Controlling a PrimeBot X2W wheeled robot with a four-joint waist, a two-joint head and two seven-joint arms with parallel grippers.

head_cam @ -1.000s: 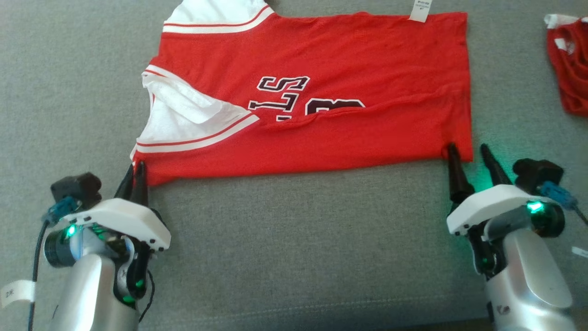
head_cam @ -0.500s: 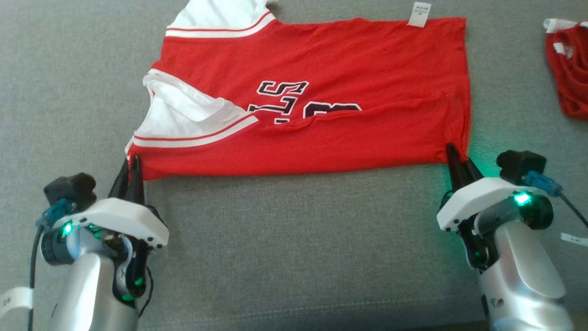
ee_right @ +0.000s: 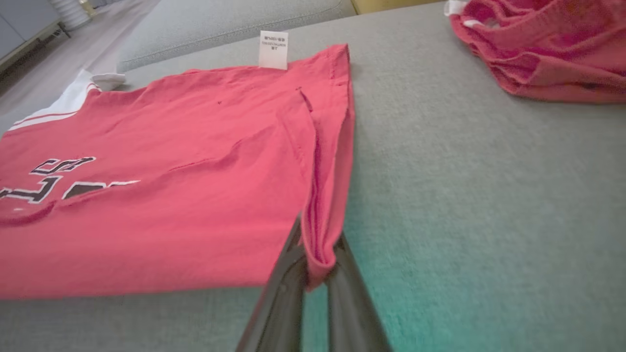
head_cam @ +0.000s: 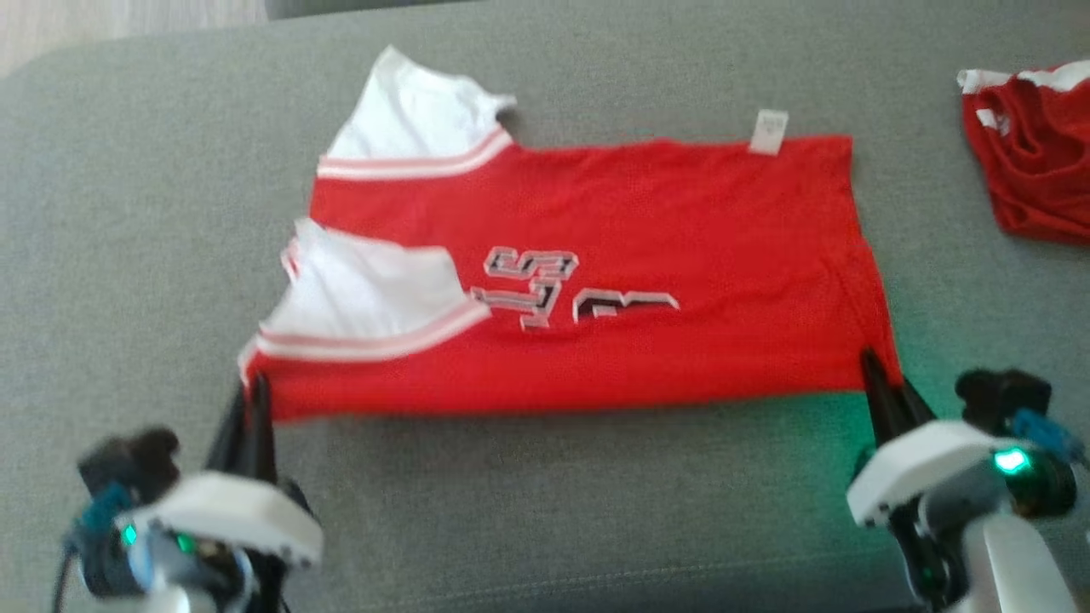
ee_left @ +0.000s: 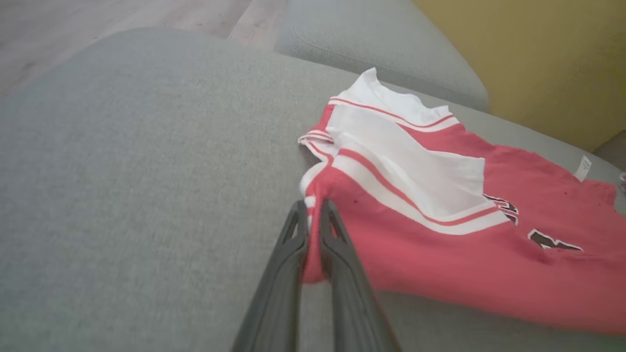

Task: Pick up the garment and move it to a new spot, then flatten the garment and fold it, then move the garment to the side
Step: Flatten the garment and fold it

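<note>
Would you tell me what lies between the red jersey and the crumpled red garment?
Only bare grey cushion separates jersey from crumpled garment, per head and right wrist views.

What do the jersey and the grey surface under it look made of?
The jersey looks like thin matte knit, perhaps polyester or cotton: it creases softly and sags at the corners. The surface looks like grey woven upholstery, matte and heathered, with a stitched seam; likely a cushion.

Matt red cloth jersey [head_cam: 647, 221], paper-like white tag [head_cam: 769, 133], rough grey woven sofa fabric [head_cam: 553, 511]
</note>
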